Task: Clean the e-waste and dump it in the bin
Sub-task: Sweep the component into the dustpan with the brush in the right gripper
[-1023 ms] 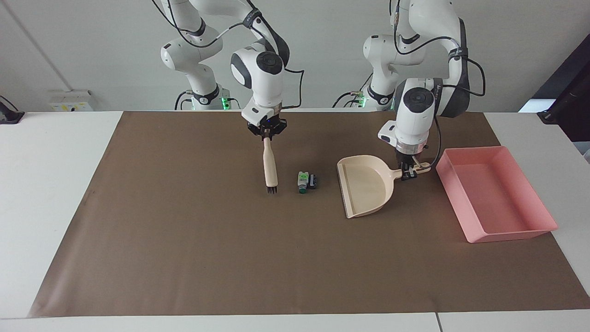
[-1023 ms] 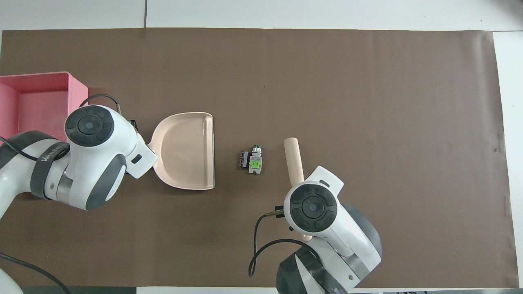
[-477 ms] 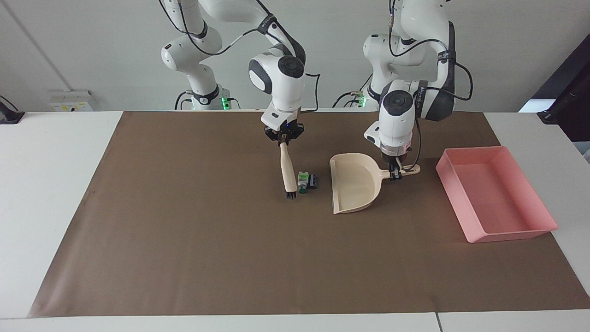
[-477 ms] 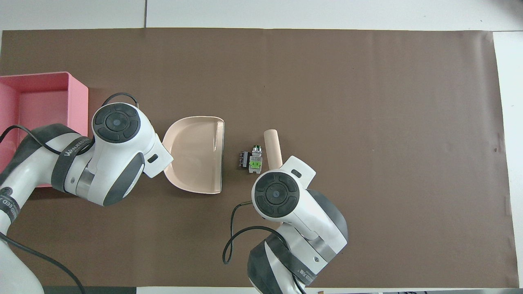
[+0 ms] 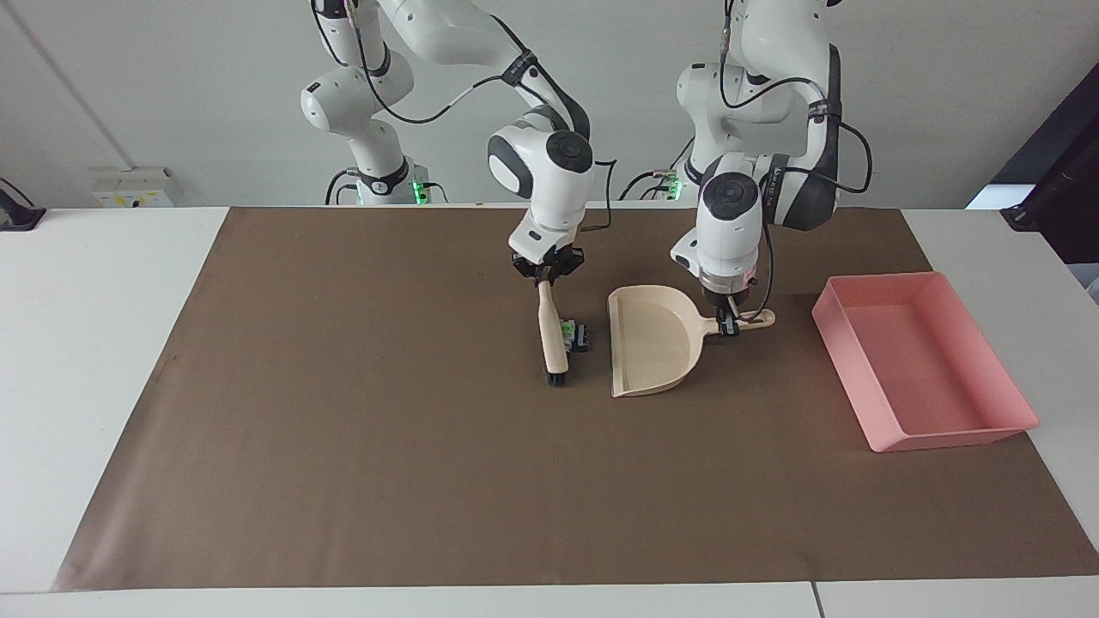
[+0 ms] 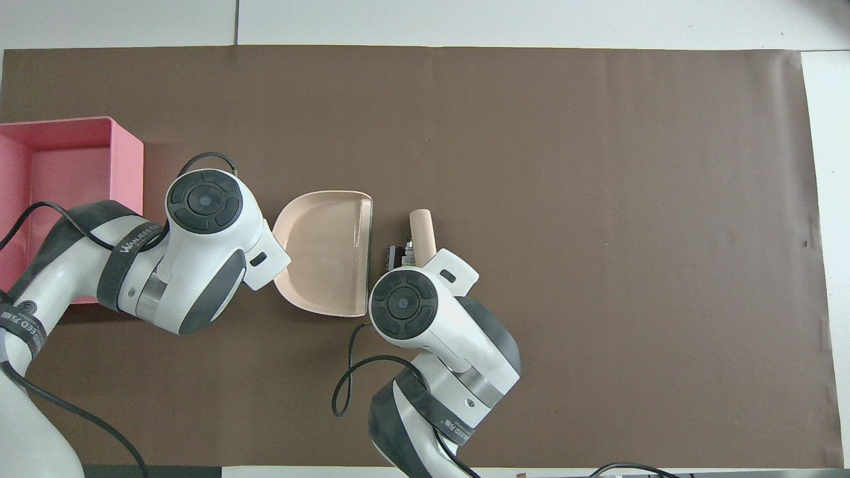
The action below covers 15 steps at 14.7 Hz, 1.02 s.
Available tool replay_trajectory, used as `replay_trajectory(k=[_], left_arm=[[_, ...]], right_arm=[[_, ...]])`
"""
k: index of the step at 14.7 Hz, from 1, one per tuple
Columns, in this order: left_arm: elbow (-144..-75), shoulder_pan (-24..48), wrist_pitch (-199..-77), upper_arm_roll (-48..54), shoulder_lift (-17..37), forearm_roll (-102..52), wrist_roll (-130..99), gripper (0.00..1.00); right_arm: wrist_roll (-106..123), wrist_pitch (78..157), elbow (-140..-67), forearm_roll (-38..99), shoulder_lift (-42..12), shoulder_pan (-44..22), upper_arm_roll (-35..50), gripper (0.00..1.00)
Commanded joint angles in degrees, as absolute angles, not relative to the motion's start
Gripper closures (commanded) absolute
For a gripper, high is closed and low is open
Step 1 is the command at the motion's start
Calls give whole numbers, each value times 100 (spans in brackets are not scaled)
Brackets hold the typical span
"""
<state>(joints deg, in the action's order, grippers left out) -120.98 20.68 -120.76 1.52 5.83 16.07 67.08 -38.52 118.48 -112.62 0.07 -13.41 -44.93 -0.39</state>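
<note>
Right gripper point(image 5: 547, 276): fingers closed on the top of the brush point(image 5: 552, 335) handle, brush slanting well forward over the mat, bristles down on the brown mat point(image 5: 343, 429). E-waste point(image 5: 575, 334): small parts on the mat, just beside the brush and partly hidden by it, between brush and dustpan point(image 5: 648, 343); a black part and a bit of green show. Left gripper point(image 5: 730, 324): fingers clamped on the dustpan handle, dustpan flat on the mat with its open edge facing the e-waste, near it but apart. Bin point(image 5: 923, 360): pink tray at the left arm's end of the mat, well apart from the e-waste; its corner shows in the overhead view point(image 6: 126, 166).
</note>
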Motion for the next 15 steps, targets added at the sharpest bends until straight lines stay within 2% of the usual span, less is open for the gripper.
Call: replay_trajectory(k=[1,3,6,15], left_arm=[[-12348,2136,-12330,97,519,1696,6662,100],[-12366,2101,-12392,105,519,1696,6662,100],[-12392,2066,-12463,105,519,1696,6662,100],[-12586,1899,-12946,114,501,1696,6872,100]], right_arm=[[-3938,12074,-11074,437,-1512,-4710,96,100],[-3911,12724,-11101,1086,-1564,-4851,158,100],[-3640,13165,-10978,1923,-1608,-4948,193,100],[-3585,13000,-10890,1917,-1530,-4939,185,100]])
